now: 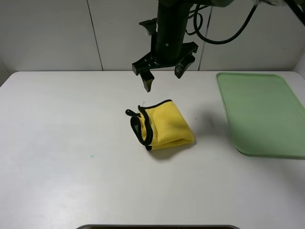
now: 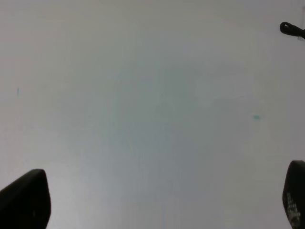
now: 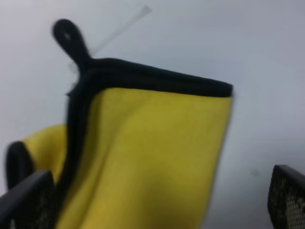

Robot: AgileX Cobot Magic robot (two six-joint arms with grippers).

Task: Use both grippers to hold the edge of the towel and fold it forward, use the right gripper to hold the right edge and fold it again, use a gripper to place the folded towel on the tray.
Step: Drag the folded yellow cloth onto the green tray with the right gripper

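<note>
Although the left pincer [image 2: 159,198] is seen only in its own wrist view, its fingertips are shown wide apart over bare surface [image 1: 57,143]. It is judged to have no part in the step in hand and is best held clear.

The towel [image 1: 164,126] lies at the middle of the surface, folded into a compact bundle. The black trim and loop [image 1: 129,113] are on its left side, and what appears to be the closed fold is on its right. The step is judged to be the pick-up for transfer to the tray [image 1: 262,109], which stands well apart to the right.

All layers are to be taken in one bite, preferably across the closed fold, so that the bundle is not opened in the lift. A straight descent is advised before closure.

The right arm is posed above the rear of the bundle, wrist pointed downward. The right pincer [image 1: 163,78] is shown with jaws fully apart, clear of the cloth and gripping nothing. In its wrist view the towel is framed between the two fingertips.
</note>
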